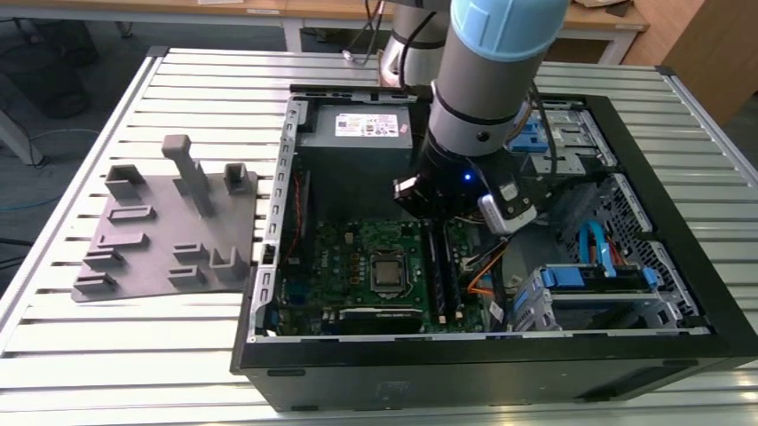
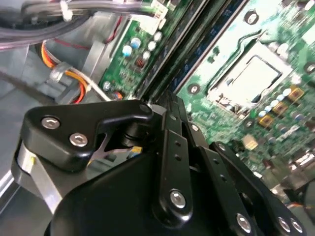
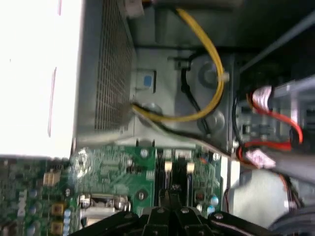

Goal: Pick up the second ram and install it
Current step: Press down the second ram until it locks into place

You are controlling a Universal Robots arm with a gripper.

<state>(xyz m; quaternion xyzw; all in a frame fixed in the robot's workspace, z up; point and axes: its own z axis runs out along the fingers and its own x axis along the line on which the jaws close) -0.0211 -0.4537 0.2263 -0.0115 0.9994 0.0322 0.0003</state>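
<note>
In the exterior view my gripper (image 1: 441, 218) hangs inside the open computer case, low over the far end of the two dark memory rows on the green motherboard (image 1: 355, 257). The second ram (image 1: 434, 266) appears as a long dark strip lying along the row nearer the processor socket (image 1: 388, 269). Both wrist views show the black fingers (image 2: 170, 147) drawn together, with my gripper's (image 2: 166, 98) tips (image 3: 170, 194) shut just above that strip's (image 2: 194, 49) end. Whether the tips touch it I cannot tell. Nothing shows between the fingers.
The grey power supply (image 1: 355, 133) sits just beyond the gripper. Orange and blue cables (image 1: 480, 284) and blue drive bays (image 1: 592, 275) fill the case on the exterior view's right. A grey plastic fixture (image 1: 166, 226) with upright posts lies on the slatted table (image 1: 71, 337) at the left.
</note>
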